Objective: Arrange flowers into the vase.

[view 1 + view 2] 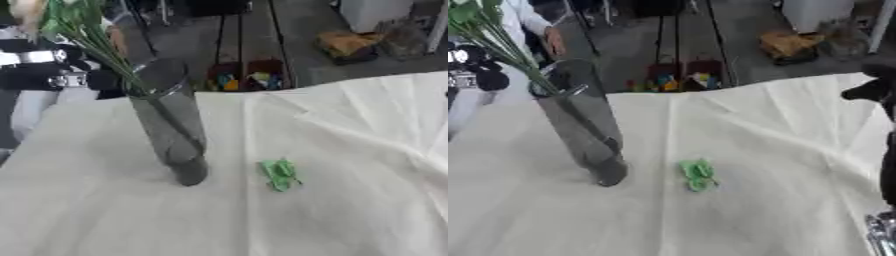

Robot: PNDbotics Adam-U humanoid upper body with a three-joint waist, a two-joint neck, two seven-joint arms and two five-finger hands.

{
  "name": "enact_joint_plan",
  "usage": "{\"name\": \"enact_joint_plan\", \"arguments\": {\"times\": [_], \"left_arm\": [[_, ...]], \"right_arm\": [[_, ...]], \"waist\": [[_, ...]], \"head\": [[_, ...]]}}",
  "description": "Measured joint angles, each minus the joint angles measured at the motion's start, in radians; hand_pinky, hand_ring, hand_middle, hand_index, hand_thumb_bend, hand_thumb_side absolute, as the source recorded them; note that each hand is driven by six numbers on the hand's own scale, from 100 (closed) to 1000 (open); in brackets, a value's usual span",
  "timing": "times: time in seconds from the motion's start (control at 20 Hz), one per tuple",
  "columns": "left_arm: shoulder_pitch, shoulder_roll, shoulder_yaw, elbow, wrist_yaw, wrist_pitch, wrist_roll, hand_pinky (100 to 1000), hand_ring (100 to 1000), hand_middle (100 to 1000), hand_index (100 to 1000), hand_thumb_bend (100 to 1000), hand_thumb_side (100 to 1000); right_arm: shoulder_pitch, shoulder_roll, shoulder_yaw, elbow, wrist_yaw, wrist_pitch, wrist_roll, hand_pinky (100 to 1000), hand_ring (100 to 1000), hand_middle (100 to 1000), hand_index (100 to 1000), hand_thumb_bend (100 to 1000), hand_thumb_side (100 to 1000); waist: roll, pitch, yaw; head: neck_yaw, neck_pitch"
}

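Stems point(87, 40) sit in the vase point(166, 125); my left hand point(35, 70), grip unclear; next, the green sprig point(280, 175) beside it.

Soft, even light fell on the white-covered bench point(350, 150), leaving only faint shadows in the cloth's creases. Both views were blurred throughout. The dark shape at the right edge, perhaps the robot hand point(872, 90), was smeared; the floor beyond it lay dimmer.
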Motion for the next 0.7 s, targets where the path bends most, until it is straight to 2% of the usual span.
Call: {"name": "enact_joint_plan", "arguments": {"times": [0.7], "left_arm": [[0.058,0.039,0.02,-0.013,0.02,-0.025,-0.003,1000,1000,1000,1000,1000,1000]], "right_arm": [[0.0,0.0,-0.002,0.0,0.0,0.004,-0.005,633,552,469,727,100,1000]], "waist": [[0.001,0.004,0.002]], "head": [[-0.002,-0.001]]}}
